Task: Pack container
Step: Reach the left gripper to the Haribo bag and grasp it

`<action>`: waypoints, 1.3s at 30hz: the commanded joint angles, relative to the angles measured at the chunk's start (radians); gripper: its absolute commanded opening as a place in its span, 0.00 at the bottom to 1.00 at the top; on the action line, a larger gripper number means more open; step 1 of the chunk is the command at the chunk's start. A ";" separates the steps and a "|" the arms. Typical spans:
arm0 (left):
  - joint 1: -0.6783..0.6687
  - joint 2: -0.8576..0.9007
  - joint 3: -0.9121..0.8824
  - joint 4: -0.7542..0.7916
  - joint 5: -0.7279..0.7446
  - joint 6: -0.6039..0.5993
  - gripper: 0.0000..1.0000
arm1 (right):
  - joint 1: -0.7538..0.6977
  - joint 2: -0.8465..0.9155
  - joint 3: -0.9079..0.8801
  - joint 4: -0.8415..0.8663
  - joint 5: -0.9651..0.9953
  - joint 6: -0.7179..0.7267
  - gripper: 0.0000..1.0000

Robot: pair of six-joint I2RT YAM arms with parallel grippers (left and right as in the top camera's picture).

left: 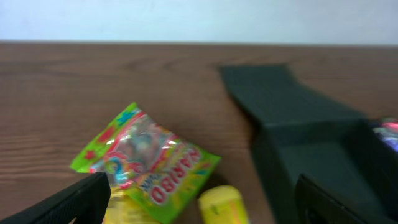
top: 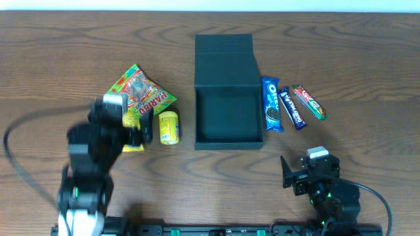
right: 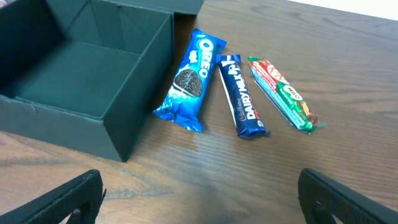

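The dark teal container [top: 230,143] stands open at mid-table, its inside empty and its lid flap [top: 224,59] lying flat behind it. My left gripper [top: 131,128] is open and hovers over a Haribo bag [top: 143,95], a yellow packet [top: 133,145] and a small yellow tub [top: 169,126], left of the container. In the left wrist view the bag [left: 149,165] and tub [left: 222,205] lie between the open fingers [left: 202,202], with the container [left: 311,155] to the right. My right gripper [top: 295,174] is open and empty near the front edge.
An Oreo pack [top: 272,103], a Dairy Milk bar [top: 293,107] and a red-green bar [top: 309,102] lie side by side right of the container. In the right wrist view they [right: 193,81] [right: 242,93] [right: 283,93] lie beyond the open fingers [right: 199,199], beside the container wall [right: 62,121].
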 commanded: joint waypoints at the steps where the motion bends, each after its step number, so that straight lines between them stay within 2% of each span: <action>1: 0.006 0.211 0.130 0.013 -0.082 0.034 0.96 | 0.002 -0.006 -0.003 0.000 0.007 -0.004 0.99; 5: 0.006 0.434 0.258 0.020 -0.085 0.031 0.96 | 0.002 -0.006 -0.003 0.000 0.007 -0.004 0.99; 7: 0.006 0.518 0.295 0.014 -0.058 0.026 0.95 | 0.002 -0.006 -0.003 0.000 0.007 -0.004 0.99; 9: 0.006 0.584 0.302 0.074 0.004 0.026 0.95 | 0.002 -0.006 -0.003 0.000 0.007 -0.004 0.99; 15: 0.006 0.703 0.303 0.179 -0.012 0.002 0.95 | 0.002 -0.006 -0.003 0.000 0.006 -0.004 0.99; 20: 0.006 0.802 0.303 0.136 -0.125 -0.105 0.95 | 0.002 -0.006 -0.003 0.000 0.007 -0.004 0.99; 29: 0.006 0.919 0.303 0.131 -0.156 -0.174 1.00 | 0.002 -0.006 -0.003 0.000 0.007 -0.004 0.99; 30: 0.006 0.929 0.303 0.130 -0.155 -0.182 0.93 | 0.002 -0.006 -0.003 0.000 0.007 -0.004 0.99; 36: 0.006 0.978 0.303 0.129 -0.156 -0.214 0.68 | 0.002 -0.006 -0.003 0.000 0.007 -0.004 0.99; 39: 0.006 0.977 0.303 0.130 -0.156 -0.214 0.51 | 0.002 -0.006 -0.003 0.000 0.007 -0.004 0.99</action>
